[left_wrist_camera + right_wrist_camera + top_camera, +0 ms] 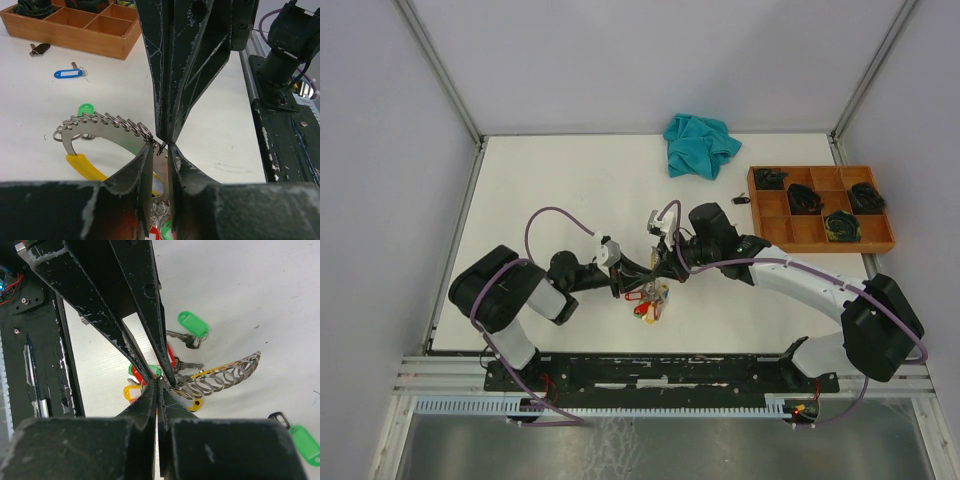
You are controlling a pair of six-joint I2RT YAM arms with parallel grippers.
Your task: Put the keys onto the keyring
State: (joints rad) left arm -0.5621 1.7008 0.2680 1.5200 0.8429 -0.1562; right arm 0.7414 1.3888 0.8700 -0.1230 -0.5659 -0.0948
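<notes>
View from above: both arms meet over the middle of the table, left gripper (638, 274) and right gripper (663, 268) tip to tip, just above the bunch of keys (650, 302). Both pairs of jaws are too small here for us to judge. A teal cloth (700, 146) and a wooden tray (820, 246) lie well apart at the far side, and neither is in the way.

Left wrist view: the keyring (116, 139) arcs toward the meeting fingertips, a row of split loops already threaded along it. The right jaws are pressed together at its end. The left jaws stand a little apart with silver metal in the gap, and we cannot tell whether they pinch it. Risk, in our judgement: two sets of tips crowd one thin wire, so a small misalignment could let the wire spring free and the loops slide back off. A blue-tagged key (67, 74) lies loose near the tray, with a dark fob (39, 49) beyond it.

Right wrist view: a green-tagged key (192, 324) lies loose near the ring, and another green tag (305, 440) sits further off. Tags heaped under the tips clutter the view behind the wire end, so a snag on the yellow tag (131, 392) could go unnoticed.
</notes>
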